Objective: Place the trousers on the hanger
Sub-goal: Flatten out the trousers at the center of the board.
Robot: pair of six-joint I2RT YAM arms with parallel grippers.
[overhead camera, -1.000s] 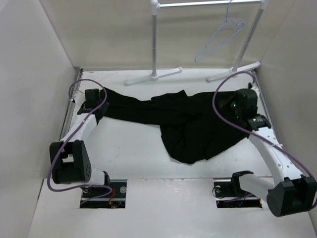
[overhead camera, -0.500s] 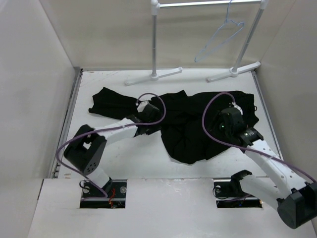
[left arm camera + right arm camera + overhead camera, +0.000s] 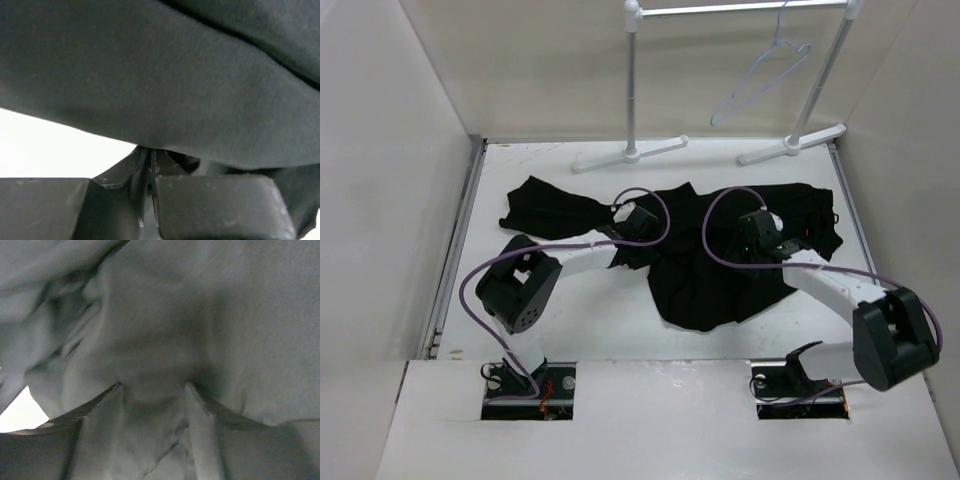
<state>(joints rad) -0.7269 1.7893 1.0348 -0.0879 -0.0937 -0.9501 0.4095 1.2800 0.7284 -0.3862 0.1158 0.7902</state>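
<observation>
Now both arms have come in from the table's [image 3: 590, 320] sides: the left gripper [image 3: 151, 155] has shut on a fold of the trousers [image 3: 710, 270], the right gripper [image 3: 154, 387] gapes empty against cloth. It looks like a regrasp; the hanger [image 3: 760, 85] is bare.

A white tabletop [image 3: 570, 320] is enclosed by plain pale walls [image 3: 540, 70] on the left, far and right sides. A white rail stand [image 3: 632, 90] is set along the far edge, its feet resting on the surface.

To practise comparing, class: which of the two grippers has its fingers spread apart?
The right gripper: its fingers stand apart over the trousers, while the left gripper is pinched shut on a fold.
</observation>
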